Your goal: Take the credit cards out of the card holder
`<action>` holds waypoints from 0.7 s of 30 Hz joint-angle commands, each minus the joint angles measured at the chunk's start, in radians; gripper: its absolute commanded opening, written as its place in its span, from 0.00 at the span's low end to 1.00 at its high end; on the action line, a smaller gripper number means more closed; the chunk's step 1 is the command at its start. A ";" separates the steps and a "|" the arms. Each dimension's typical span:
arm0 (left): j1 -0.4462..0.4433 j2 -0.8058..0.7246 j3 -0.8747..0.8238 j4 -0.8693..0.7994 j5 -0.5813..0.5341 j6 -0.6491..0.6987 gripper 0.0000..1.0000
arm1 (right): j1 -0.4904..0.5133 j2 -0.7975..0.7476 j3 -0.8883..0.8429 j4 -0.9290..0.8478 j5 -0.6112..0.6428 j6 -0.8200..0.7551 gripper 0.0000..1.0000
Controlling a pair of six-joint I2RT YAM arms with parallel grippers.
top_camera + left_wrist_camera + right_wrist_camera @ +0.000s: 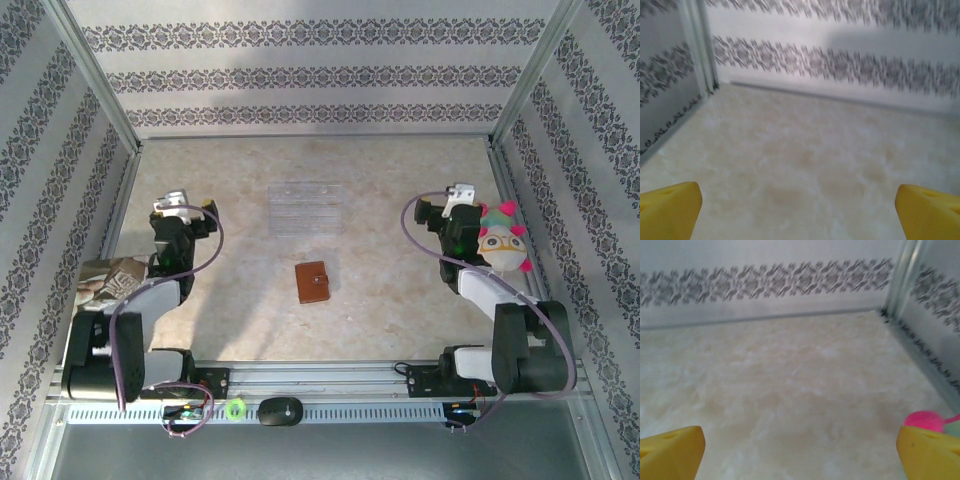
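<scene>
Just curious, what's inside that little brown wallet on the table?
The card holder lies folded shut on the table, so only its brown outside shows. Whatever it holds is covered.

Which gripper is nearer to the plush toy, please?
The right. The right gripper is close beside the plush toy, on the side facing the brown wallet; the left gripper is far off, beyond the wallet.
</scene>
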 commanded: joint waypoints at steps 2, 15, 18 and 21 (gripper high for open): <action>0.003 -0.070 -0.005 -0.086 -0.144 -0.352 0.99 | 0.067 0.013 0.149 -0.300 0.324 0.201 0.98; 0.129 -0.141 -0.163 0.272 0.356 -0.951 0.99 | 0.095 0.049 0.210 -0.522 -0.388 0.557 0.98; 0.121 -0.207 -0.167 0.194 0.418 -0.968 0.99 | 0.199 0.071 0.183 -0.514 -0.474 0.540 0.98; 0.084 -0.327 -0.124 -0.042 0.473 -0.890 0.99 | 0.335 0.091 0.172 -0.551 -0.500 0.505 0.97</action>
